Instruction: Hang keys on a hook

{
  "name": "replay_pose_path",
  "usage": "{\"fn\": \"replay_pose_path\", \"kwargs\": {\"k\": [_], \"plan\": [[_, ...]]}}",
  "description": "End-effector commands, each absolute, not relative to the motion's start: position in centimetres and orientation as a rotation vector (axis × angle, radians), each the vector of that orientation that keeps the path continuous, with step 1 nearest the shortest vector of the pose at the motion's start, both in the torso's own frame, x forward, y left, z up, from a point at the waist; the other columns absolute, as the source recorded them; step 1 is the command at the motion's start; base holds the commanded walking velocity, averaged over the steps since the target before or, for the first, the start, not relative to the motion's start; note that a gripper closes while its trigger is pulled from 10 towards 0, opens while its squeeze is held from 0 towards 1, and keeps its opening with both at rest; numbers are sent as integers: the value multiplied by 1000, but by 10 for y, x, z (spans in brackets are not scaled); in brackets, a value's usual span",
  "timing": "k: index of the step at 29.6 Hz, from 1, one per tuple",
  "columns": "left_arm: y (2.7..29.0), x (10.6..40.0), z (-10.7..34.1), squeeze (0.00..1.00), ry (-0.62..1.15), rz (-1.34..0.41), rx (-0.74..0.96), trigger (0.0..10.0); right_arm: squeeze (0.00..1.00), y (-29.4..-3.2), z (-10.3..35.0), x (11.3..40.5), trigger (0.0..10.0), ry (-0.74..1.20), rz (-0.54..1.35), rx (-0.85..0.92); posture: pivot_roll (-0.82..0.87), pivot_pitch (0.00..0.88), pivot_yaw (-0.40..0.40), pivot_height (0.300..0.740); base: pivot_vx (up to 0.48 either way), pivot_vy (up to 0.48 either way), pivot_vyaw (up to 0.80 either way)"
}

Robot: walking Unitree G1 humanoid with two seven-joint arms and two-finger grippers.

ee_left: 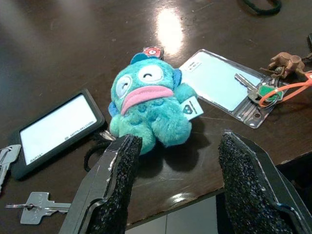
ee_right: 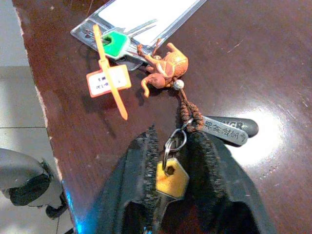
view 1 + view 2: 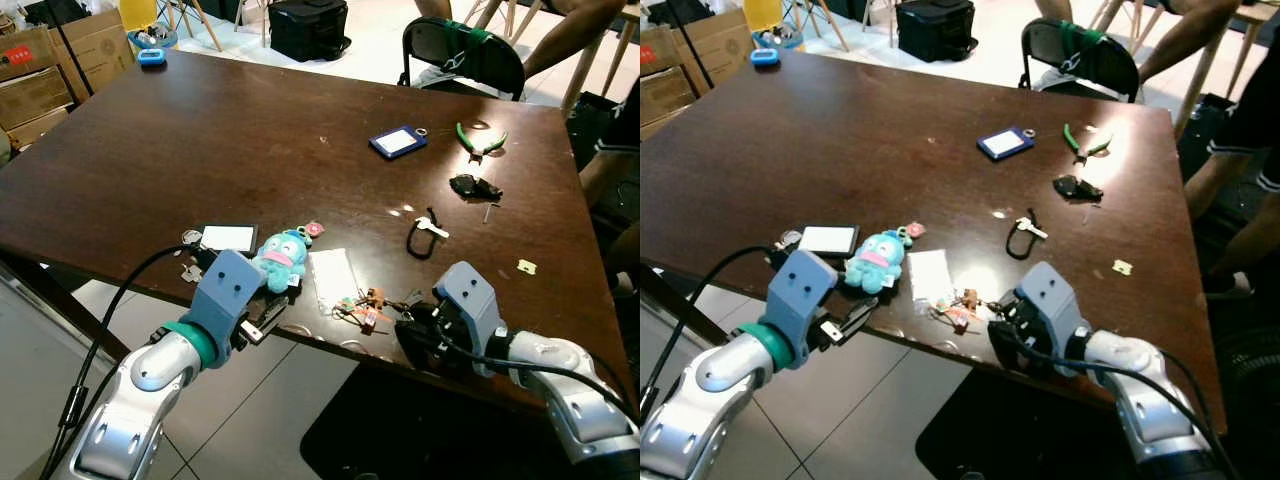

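my right gripper [image 2: 170,161] is low at the near edge of the dark wooden table [image 3: 200,140], its two black fingers closed tight on a brass key [image 2: 170,179]. the key's split ring [image 2: 173,142] pokes out just past my fingertips, and from it a brown cord runs to a small orange elephant charm [image 2: 165,67] lying on the tabletop. a dark oblong tag [image 2: 229,129] lies just beside the cord. next to the charm is a green-headed key [image 2: 114,43] with an orange zip tie and label [image 2: 105,80], resting against a clear plastic card sleeve [image 3: 332,275].

my left gripper [image 1: 178,161] hovers at the table's near edge with its fingers spread wide, holding nothing. just beyond them sits a teal plush octopus keychain [image 1: 148,105], and beside it a black-framed card holder [image 1: 56,129]. two loose silver keys [image 1: 41,204] lie near that holder.

farther across the table are a blue card holder [image 3: 397,141], green-handled pliers [image 3: 478,140], a black key fob [image 3: 474,186] and a key on a black loop [image 3: 425,235]. a black chair [image 3: 465,55] stands at the far side, with a person's legs [image 3: 575,40] nearby.
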State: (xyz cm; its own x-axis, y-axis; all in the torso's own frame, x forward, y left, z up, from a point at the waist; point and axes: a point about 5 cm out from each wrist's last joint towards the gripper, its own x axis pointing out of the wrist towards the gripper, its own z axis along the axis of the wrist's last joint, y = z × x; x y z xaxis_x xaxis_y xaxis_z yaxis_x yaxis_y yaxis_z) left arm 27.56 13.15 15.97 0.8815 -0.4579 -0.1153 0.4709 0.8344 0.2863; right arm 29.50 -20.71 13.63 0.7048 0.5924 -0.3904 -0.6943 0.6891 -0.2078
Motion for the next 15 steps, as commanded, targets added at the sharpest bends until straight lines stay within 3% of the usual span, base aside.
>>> {"fn": "replay_pose_path", "kwargs": {"k": [1, 15], "plan": [[134, 274, 154, 0, 73, -482, 312, 10000, 0, -208, 129, 294, 0, 336, 724, -349, -94, 139, 112, 740, 0, 0, 0], [135, 274, 152, 0, 81, -483, 314, 10000, 0, -204, 136, 293, 0, 281, 720, -310, -101, 127, 115, 740, 0, 0, 0]]}}
